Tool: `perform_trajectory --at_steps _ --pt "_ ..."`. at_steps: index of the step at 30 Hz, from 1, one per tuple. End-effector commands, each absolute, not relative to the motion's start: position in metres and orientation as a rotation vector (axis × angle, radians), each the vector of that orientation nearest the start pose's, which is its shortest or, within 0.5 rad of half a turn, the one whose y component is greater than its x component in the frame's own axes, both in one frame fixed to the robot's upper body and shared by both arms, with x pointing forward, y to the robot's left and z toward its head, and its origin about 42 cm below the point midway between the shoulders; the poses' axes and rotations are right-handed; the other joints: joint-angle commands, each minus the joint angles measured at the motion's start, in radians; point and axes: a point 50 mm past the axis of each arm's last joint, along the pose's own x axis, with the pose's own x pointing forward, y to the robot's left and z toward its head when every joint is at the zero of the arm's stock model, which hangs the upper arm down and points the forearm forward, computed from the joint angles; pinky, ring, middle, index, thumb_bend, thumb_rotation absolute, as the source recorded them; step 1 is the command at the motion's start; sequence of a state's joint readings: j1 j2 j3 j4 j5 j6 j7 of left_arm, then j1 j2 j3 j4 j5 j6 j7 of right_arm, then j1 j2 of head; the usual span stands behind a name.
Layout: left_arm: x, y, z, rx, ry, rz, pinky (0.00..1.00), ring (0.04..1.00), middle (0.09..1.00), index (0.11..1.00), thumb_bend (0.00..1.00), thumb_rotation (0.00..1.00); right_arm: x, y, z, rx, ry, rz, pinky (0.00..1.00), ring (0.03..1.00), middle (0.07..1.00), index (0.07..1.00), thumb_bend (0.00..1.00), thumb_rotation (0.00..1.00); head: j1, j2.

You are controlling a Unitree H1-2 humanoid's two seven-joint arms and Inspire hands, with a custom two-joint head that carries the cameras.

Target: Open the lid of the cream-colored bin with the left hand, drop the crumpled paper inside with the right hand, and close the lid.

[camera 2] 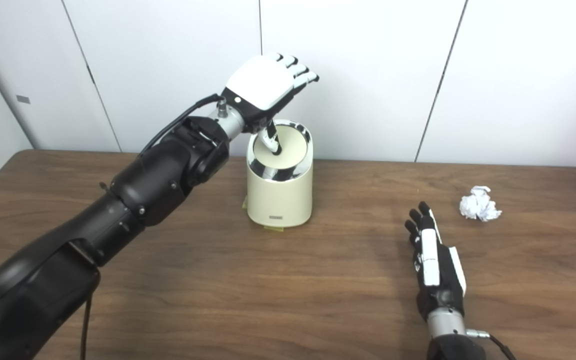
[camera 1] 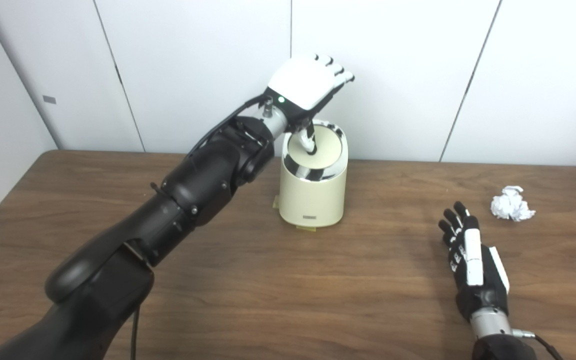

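Note:
The cream-colored bin (camera 1: pixel 313 192) stands upright at the back middle of the table, its round lid (camera 1: pixel 324 146) ringed by a shiny chrome rim and lying flat. My left hand (camera 1: pixel 304 87) hovers over the bin's back left, fingers spread and open, with its thumb reaching down onto the lid. A crumpled white paper ball (camera 1: pixel 511 204) lies on the table to the right. My right hand (camera 1: pixel 470 260) hovers open above the table in front of and left of the paper, apart from it, holding nothing.
The brown wooden table (camera 1: pixel 278 280) spans the whole view and meets white wall panels (camera 1: pixel 393 60) just behind the bin. Small pieces of yellow tape (camera 1: pixel 305 229) sit at the bin's base.

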State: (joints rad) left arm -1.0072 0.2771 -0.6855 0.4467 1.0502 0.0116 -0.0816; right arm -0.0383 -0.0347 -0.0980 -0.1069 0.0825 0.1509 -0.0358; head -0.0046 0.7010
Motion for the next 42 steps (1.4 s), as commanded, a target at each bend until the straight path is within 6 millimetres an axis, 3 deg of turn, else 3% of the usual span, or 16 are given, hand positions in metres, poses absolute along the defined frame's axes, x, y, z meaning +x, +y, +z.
perform_trajectory --at_steps 1,4,7,9,11,14,15,17,19,21,24,26,30,35,39,42 --pt "0.496 0.092 0.277 1.793 -0.595 -0.439 0.92 0.952 0.93 0.954 0.98 0.0 0.299 -0.246 0.145 0.053 -0.075 -0.115 1.0 0.945 0.96 0.993 0.64 1.0 0.0 0.0" --pt "0.495 0.1 0.293 1.694 -0.564 -0.417 0.91 0.946 0.923 0.952 0.99 0.0 0.298 -0.246 0.144 0.048 -0.071 -0.121 1.0 0.939 0.956 0.991 0.63 1.0 -0.002 -0.001" --pt "0.493 0.109 0.315 1.528 -0.512 -0.377 0.9 0.924 0.907 0.94 0.95 0.0 0.298 -0.246 0.143 0.041 -0.073 -0.114 1.0 0.944 0.962 0.994 0.63 1.0 -0.011 -0.002" --pt "0.492 0.118 0.331 1.38 -0.474 -0.351 0.84 0.895 0.894 0.922 0.85 0.0 0.298 -0.245 0.144 0.024 -0.077 -0.111 1.0 0.947 0.962 0.992 0.62 1.0 -0.015 -0.002" --pt "0.491 0.137 0.353 1.119 -0.401 -0.302 0.78 0.876 0.888 0.904 0.75 0.02 0.297 -0.244 0.143 0.004 -0.076 -0.111 1.0 0.941 0.953 0.986 0.62 0.98 -0.018 -0.003" --pt "0.484 0.161 0.367 0.928 -0.374 -0.257 0.75 0.855 0.864 0.889 0.64 0.17 0.295 -0.244 0.143 -0.006 -0.067 -0.116 1.0 0.936 0.953 0.979 0.61 0.98 -0.021 -0.004" --pt "0.482 0.168 0.369 0.888 -0.376 -0.242 0.71 0.82 0.849 0.88 0.58 0.33 0.295 -0.245 0.142 -0.007 -0.065 -0.118 0.99 0.935 0.954 0.976 0.61 0.98 -0.022 -0.004" --pt "0.475 0.182 0.371 0.815 -0.383 -0.202 0.68 0.788 0.836 0.872 0.51 0.5 0.295 -0.246 0.143 -0.012 -0.066 -0.119 0.98 0.934 0.953 0.972 0.61 0.98 -0.022 -0.005" --pt "0.47 0.195 0.369 0.735 -0.381 -0.173 0.73 0.819 0.854 0.876 0.44 0.59 0.296 -0.247 0.143 -0.016 -0.067 -0.115 0.98 0.928 0.945 0.966 0.61 0.97 -0.021 -0.004" --pt "0.463 0.209 0.365 0.667 -0.372 -0.138 0.78 0.843 0.851 0.879 0.4 0.69 0.296 -0.247 0.145 -0.019 -0.067 -0.11 0.98 0.926 0.943 0.963 0.6 0.96 -0.022 -0.004" --pt "0.453 0.231 0.35 0.548 -0.362 -0.102 0.81 0.854 0.853 0.896 0.36 0.77 0.296 -0.249 0.146 -0.041 -0.064 -0.107 0.97 0.925 0.945 0.96 0.6 0.97 -0.025 -0.001" --pt "0.448 0.244 0.337 0.495 -0.335 -0.09 0.85 0.867 0.867 0.909 0.34 0.87 0.296 -0.251 0.146 -0.044 -0.062 -0.107 0.97 0.924 0.945 0.959 0.59 0.97 -0.027 -0.002" --pt "0.437 0.267 0.309 0.45 -0.266 -0.076 0.93 0.902 0.896 0.948 0.35 0.98 0.297 -0.254 0.145 -0.033 -0.059 -0.111 0.99 0.928 0.945 0.964 0.61 0.94 -0.036 -0.001" --pt "0.409 0.288 0.268 0.38 -0.216 -0.048 0.94 0.939 0.951 0.974 0.39 1.0 0.3 -0.257 0.153 -0.134 -0.08 -0.107 0.95 0.915 0.937 0.962 0.6 0.95 -0.043 0.001" --pt "0.38 0.294 0.229 0.221 -0.16 -0.001 0.95 0.958 0.962 0.983 0.49 1.0 0.302 -0.257 0.163 -0.166 -0.097 -0.106 0.93 0.917 0.93 0.935 0.62 0.89 -0.055 0.001" --pt "0.36 0.291 0.21 0.15 -0.157 0.002 0.97 0.968 0.971 0.998 0.51 1.0 0.305 -0.26 0.171 -0.178 -0.103 -0.107 0.92 0.903 0.927 0.933 0.63 0.81 -0.062 0.003"
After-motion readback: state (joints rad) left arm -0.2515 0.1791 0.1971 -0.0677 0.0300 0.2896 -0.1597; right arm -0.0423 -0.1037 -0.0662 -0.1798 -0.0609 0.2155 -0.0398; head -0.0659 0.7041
